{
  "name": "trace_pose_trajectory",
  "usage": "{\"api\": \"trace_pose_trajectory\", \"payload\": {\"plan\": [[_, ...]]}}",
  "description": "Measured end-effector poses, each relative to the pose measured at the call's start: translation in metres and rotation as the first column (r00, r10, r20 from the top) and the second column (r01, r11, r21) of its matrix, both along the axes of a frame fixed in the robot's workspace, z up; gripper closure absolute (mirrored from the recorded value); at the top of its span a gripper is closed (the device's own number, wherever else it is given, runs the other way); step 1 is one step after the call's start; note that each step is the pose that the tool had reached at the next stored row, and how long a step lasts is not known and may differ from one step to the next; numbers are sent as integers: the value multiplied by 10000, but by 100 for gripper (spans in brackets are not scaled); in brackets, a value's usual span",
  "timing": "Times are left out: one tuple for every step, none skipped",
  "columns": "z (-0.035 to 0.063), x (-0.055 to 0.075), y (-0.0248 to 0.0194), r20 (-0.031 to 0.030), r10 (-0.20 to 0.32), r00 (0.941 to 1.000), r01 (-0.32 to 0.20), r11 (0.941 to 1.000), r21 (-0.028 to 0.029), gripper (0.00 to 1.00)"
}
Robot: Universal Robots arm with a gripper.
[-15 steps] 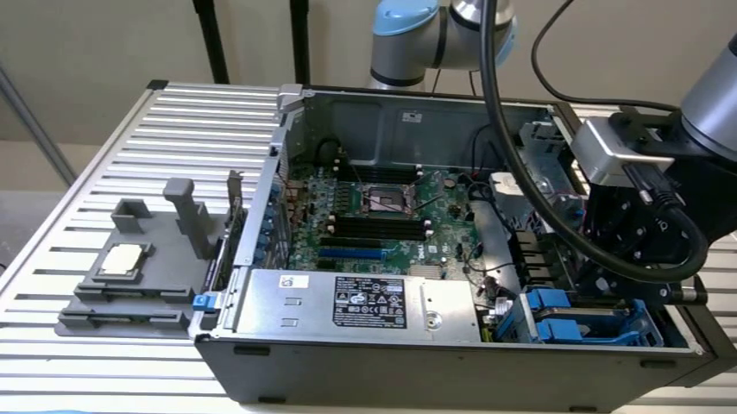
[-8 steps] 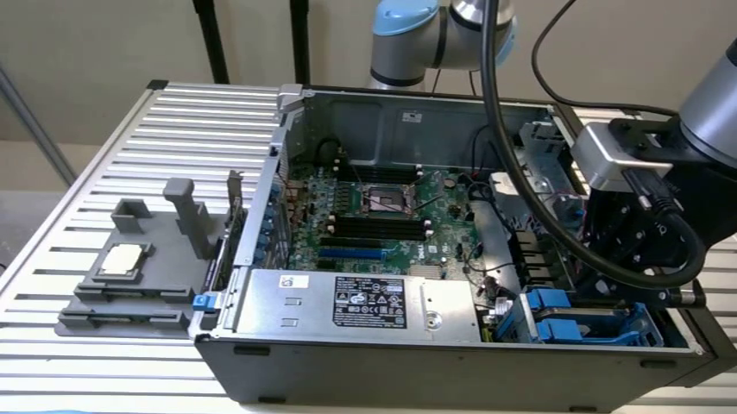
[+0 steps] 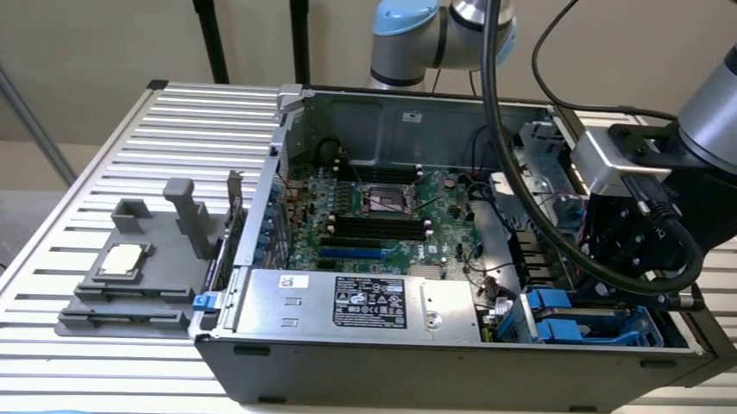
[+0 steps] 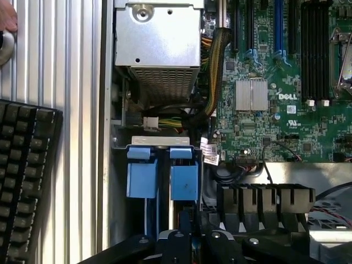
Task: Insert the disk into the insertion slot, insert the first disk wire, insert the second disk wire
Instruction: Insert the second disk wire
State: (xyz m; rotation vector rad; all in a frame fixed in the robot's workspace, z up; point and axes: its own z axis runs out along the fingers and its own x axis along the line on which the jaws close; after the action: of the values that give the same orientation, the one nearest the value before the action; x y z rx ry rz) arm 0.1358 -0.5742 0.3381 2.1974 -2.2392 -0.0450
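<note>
My black claw is pinched nearly shut, most likely holding something I can't make out. Right in front of its tips sits the silver-grey disk in its bright blue plastic carrier, down in the grey-metal, blue-railed insertion slot.

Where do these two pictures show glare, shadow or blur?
Exterior view: even light, glare on the ribbed table, the robot arm near the lens soft. Wrist view: bright reflection on the silver power-supply box, deep shadow under it around the cables, the gripper dark and close to the lens.
</note>
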Motion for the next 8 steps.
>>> {"api": "trace_pose_trajectory", "payload": {"plan": [[-3,0,0,0,1,10000,-1,10000,-3,84],[-5,0,0,0,1,10000,-1,10000,-6,84],[-6,0,0,0,1,10000,-1,10000,-6,84],[-7,0,-1,0,0,10000,0,10000,-5,84],[-8,1,-1,4,1,10000,-1,10000,-2,84],[-5,3,-1,5,3,10000,-3,10000,2,82],[8,2,0,1,3,10000,-3,10000,10,82],[34,2,0,0,2,10000,-2,10000,7,82]]}}
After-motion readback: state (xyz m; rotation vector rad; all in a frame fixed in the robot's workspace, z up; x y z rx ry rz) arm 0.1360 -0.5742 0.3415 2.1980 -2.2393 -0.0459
